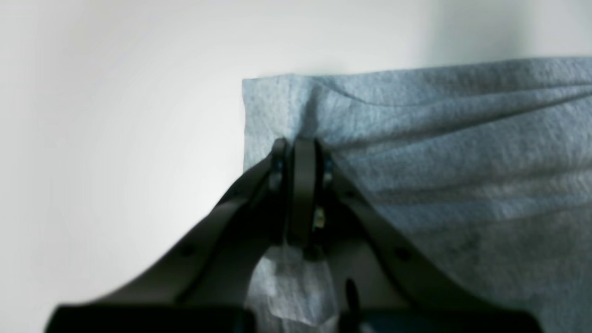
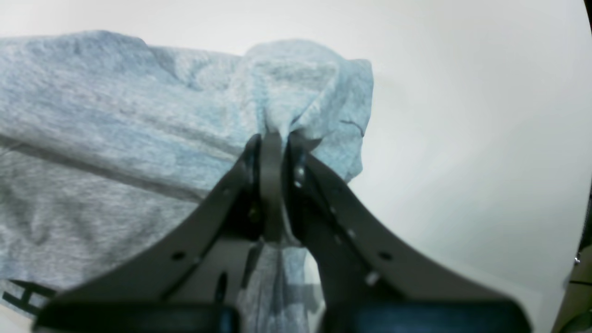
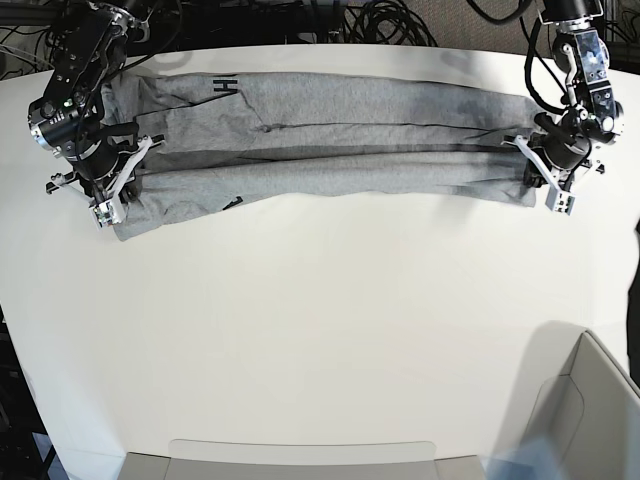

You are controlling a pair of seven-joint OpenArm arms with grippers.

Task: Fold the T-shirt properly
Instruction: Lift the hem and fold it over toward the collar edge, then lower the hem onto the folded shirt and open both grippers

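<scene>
Though black block lettering shows on the T-shirt (image 3: 330, 140), only an "H" near its 10 o'clock corner reads clearly. Heather-grey and creased, the garment lies stretched in a long folded band across the 12 o'clock part of the white tabletop (image 3: 320, 340). At 9 o'clock the right pincer (image 3: 118, 190) is clamped on bunched cloth. At 3 o'clock the left pincer (image 3: 540, 170) pinches the other end's corner.

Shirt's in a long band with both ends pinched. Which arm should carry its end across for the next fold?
Probably the left gripper: its end of the T-shirt is flat and square. The right gripper holds a bunched end.
</scene>
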